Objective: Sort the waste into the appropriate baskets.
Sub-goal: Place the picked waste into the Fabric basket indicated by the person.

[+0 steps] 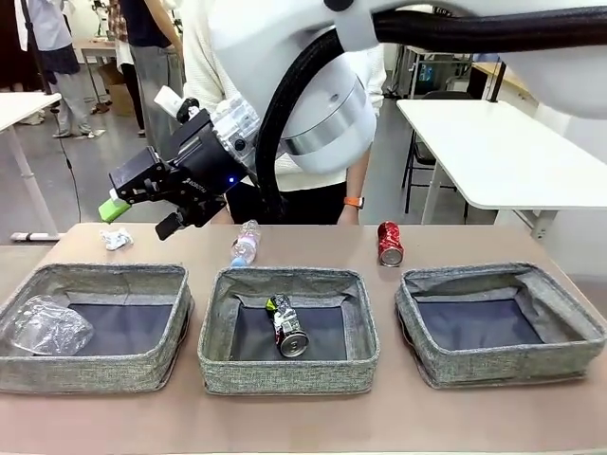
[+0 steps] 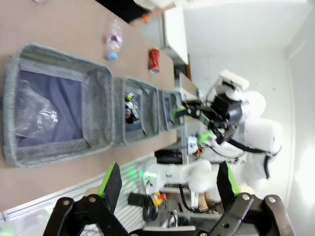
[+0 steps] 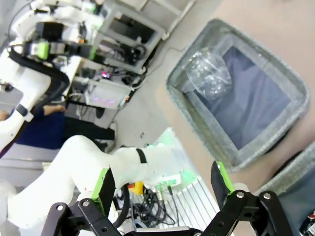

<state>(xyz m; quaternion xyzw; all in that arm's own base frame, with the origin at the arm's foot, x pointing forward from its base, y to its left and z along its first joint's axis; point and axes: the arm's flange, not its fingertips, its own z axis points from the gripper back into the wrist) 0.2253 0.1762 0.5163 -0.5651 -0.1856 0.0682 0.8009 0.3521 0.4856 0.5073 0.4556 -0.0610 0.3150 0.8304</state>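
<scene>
1. The left gripper (image 2: 168,183) and right gripper (image 1: 142,216) are held open and nothing is grasped; the right one is hung over the far left of the table (image 1: 303,417)
2. The crumpled clear plastic is seen in the left basket (image 1: 95,275), the black can (image 1: 287,327) in the middle basket (image 1: 285,374): these are judged as sorted
3. The bottle (image 1: 245,244), red can (image 1: 390,244) and wad (image 1: 117,239) are lying on the table behind the baskets; the wad, nearest the right gripper, is probably meant next
</scene>
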